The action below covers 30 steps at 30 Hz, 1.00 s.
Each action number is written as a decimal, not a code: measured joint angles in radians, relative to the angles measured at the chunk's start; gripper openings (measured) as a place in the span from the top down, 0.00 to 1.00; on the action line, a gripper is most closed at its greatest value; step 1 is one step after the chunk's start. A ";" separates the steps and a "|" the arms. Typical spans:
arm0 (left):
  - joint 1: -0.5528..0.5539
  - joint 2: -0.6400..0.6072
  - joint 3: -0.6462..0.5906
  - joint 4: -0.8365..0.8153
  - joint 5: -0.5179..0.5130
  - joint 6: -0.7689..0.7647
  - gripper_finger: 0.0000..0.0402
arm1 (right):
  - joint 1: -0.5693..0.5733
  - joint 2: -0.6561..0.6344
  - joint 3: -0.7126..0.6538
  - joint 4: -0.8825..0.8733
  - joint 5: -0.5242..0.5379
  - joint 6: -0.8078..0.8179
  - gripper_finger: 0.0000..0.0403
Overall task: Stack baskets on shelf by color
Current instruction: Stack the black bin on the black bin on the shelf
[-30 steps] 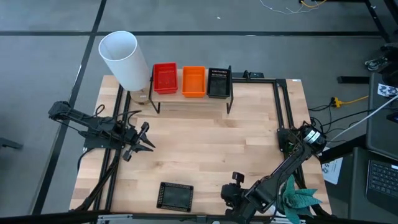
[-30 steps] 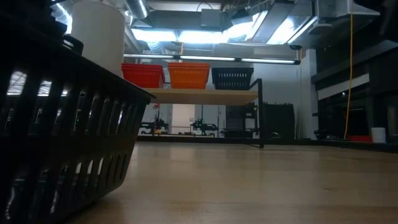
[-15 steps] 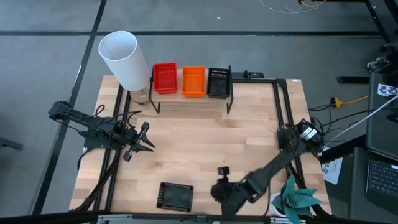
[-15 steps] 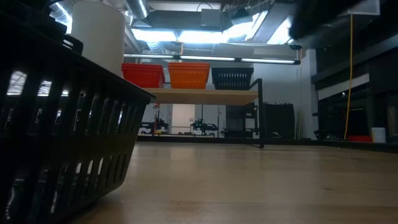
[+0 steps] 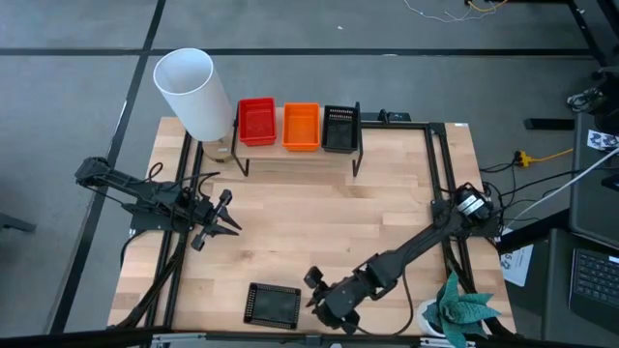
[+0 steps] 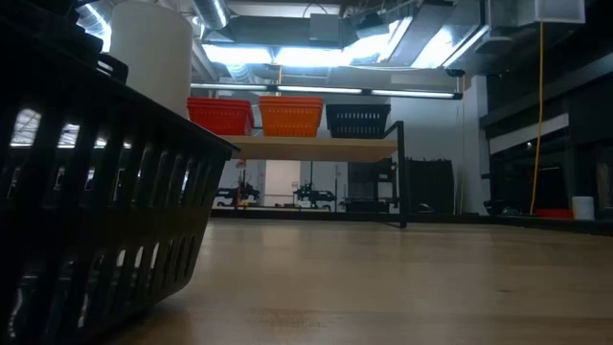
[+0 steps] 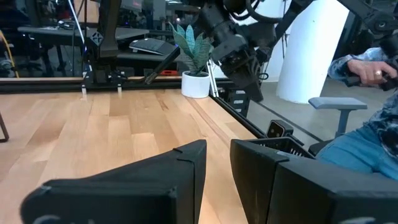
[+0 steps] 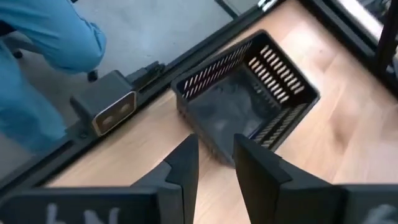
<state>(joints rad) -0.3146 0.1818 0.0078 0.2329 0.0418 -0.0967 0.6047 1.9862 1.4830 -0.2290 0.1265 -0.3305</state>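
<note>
Right wrist view shows the right gripper [image 8: 214, 163] with its fingers slightly parted, grasping nothing, just above a lone black basket [image 8: 245, 102] near the table's front edge. Three more baskets, red [image 5: 256, 121], orange [image 5: 301, 126] and black [image 5: 339, 128], sit atop the shelf [image 5: 295, 155]. Left gripper [image 5: 224, 217] hovers empty, fingers apart, at the table's left.

Bright ceiling glare, blurred foreground
</note>
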 joint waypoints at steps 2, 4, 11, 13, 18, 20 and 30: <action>0.000 0.000 0.000 -0.001 0.000 0.000 0.83 | -0.007 0.014 0.006 0.031 0.000 -0.023 0.75; 0.000 0.000 0.000 0.000 0.000 0.000 0.83 | -0.014 0.028 0.026 0.027 0.001 -0.040 0.75; 0.000 0.000 0.000 -0.002 -0.002 0.000 0.83 | -0.028 0.098 0.110 -0.050 -0.023 -0.117 0.75; 0.000 0.000 0.000 -0.001 -0.003 0.000 0.83 | -0.029 0.123 0.131 -0.090 -0.024 -0.121 0.75; 0.000 0.000 0.000 -0.001 -0.004 0.000 0.83 | -0.029 0.183 0.175 -0.114 -0.017 -0.126 0.75; 0.000 0.000 0.000 -0.001 -0.005 0.000 0.83 | -0.029 0.192 0.189 -0.110 -0.014 -0.149 0.75; 0.000 0.000 0.000 -0.009 -0.006 0.000 0.83 | -0.029 0.202 0.193 -0.113 0.030 -0.238 0.75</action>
<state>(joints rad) -0.3145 0.1818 0.0078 0.2238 0.0357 -0.0967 0.5758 2.1883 1.6756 -0.3415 0.1566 -0.5681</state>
